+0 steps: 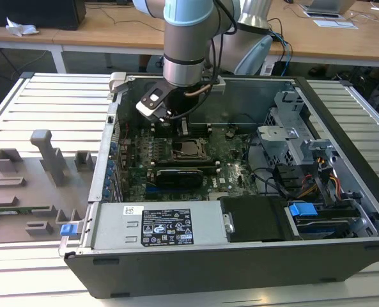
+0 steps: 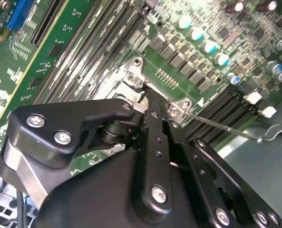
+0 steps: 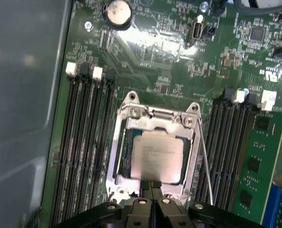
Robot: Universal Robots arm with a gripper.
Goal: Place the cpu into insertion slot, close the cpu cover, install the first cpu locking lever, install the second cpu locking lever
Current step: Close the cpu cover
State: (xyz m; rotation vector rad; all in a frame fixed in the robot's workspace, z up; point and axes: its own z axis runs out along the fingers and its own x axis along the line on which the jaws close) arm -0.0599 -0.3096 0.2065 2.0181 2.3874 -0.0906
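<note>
The cpu point(image 3: 157, 156), a silvery square chip, lies in the insertion slot point(image 3: 124, 156) on the green motherboard; the slot also shows in the exterior view point(image 1: 189, 149). The cpu cover point(image 3: 152, 114), a silvery frame, lies down around the chip, which shows through its window. My gripper point(image 3: 152, 184) is shut, its black fingertips together at the cover's edge, beside the chip. In the second wrist view the gripper point(image 2: 145, 97) touches the cover's metal point(image 2: 131, 78). A thin wire locking lever point(image 3: 205, 152) runs along one side of the slot, and shows in the second wrist view point(image 2: 217, 124) too.
Long black memory slots point(image 3: 86, 142) flank the socket on both sides. The open computer case point(image 1: 240, 262) surrounds the board, with a power supply box point(image 1: 160, 224) in front and drive cages point(image 1: 291, 141) at the exterior view's right. Grey fixtures point(image 1: 42, 173) stand on the table.
</note>
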